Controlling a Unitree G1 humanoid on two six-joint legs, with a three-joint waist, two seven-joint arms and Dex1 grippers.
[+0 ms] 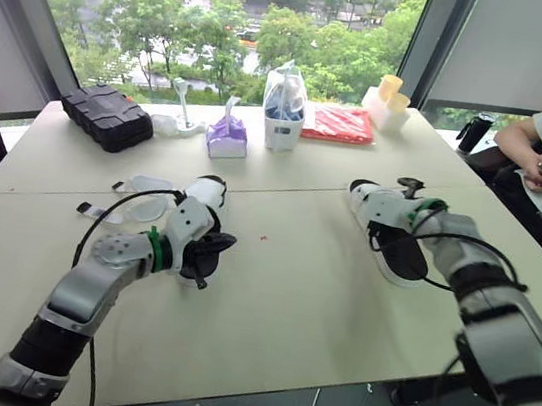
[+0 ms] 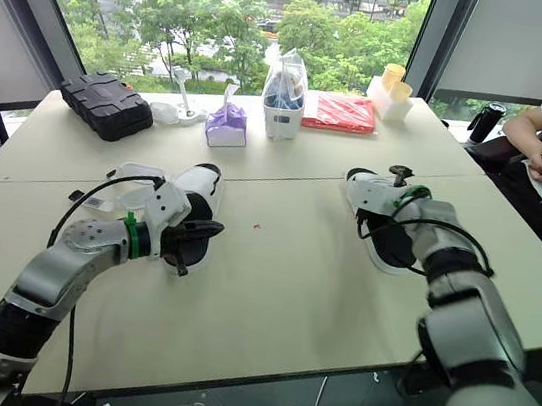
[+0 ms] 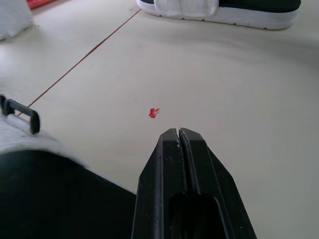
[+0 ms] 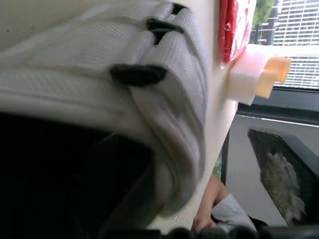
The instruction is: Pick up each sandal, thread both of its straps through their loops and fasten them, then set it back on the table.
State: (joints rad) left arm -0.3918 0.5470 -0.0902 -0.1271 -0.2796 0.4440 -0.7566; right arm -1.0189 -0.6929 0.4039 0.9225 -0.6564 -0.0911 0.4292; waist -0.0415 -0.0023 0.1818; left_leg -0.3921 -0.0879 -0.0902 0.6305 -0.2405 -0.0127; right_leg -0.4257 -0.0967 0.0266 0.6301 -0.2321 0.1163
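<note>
Sandals, two, both lying on the table (image 1: 315, 320). Landmark is a red speck (image 1: 263, 237) on the tabletop.

- Left sandal (image 1: 203, 197): left of the speck and near it. It has white straps and a black footbed. A black loop (image 3: 20, 112) shows on one strap in the left wrist view.
- Right sandal (image 1: 401, 265): right of the speck and well apart from it, sole down. Its white straps (image 4: 164, 59) carry black loops (image 4: 137, 74).
- Left gripper (image 1: 214, 252): at the left sandal's edge nearest the speck. It points toward the speck, with its tips short of it. Its fingers (image 3: 192, 149) are clenched flat against each other, with nothing between them.
- Right gripper (image 1: 377, 203): low over the right sandal's straps, to the right of the speck. It is open.
</note>
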